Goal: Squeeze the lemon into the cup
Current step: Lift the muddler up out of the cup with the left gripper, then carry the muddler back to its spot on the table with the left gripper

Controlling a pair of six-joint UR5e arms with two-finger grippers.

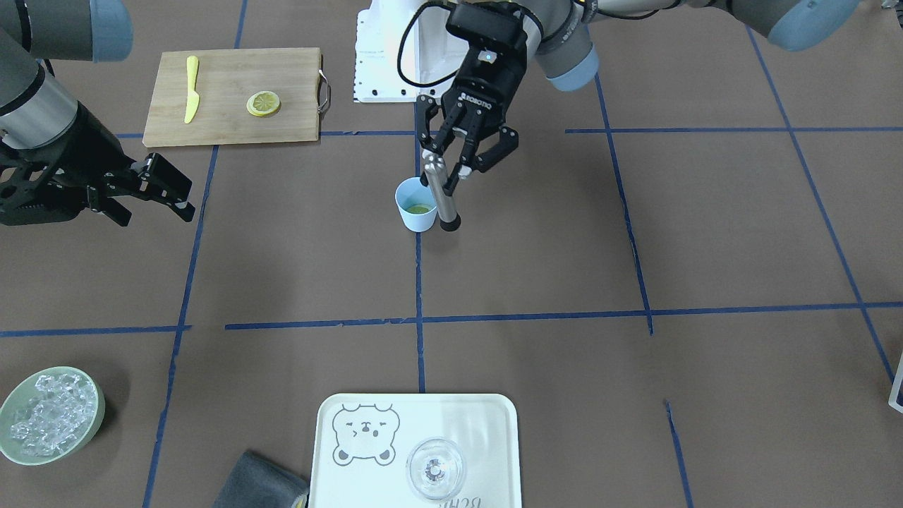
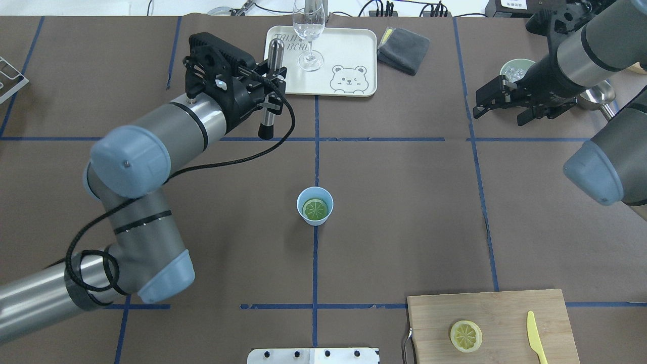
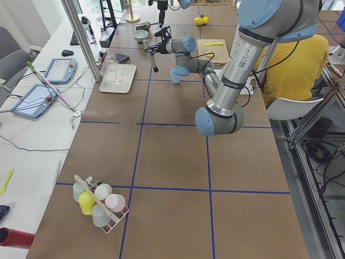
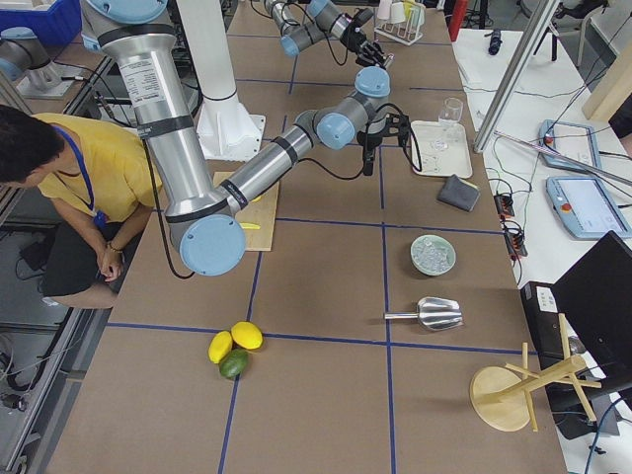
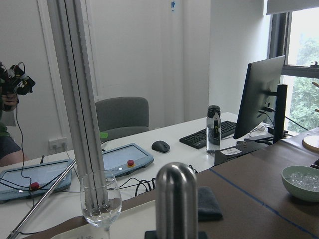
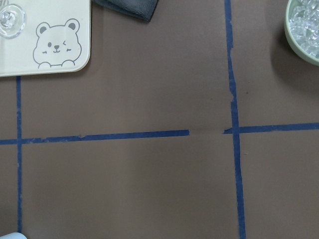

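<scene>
Lemon [image 2: 315, 209] inside the light-blue cup [image 2: 300, 205]
The cup stood upright; the round piece lay flat at its bottom, segmented cut face upward.

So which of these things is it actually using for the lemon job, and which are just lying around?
In use: cup, lemon slice inside it, metal rod held by the left gripper.
Lying about: cutting board, second lemon slice, knife, tray, wine glass, cloth, bowl of ice.

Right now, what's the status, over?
Left gripper shut on metal rod, held high. Right gripper open, empty. Lemon in cup. Nothing blocking cup.
</scene>
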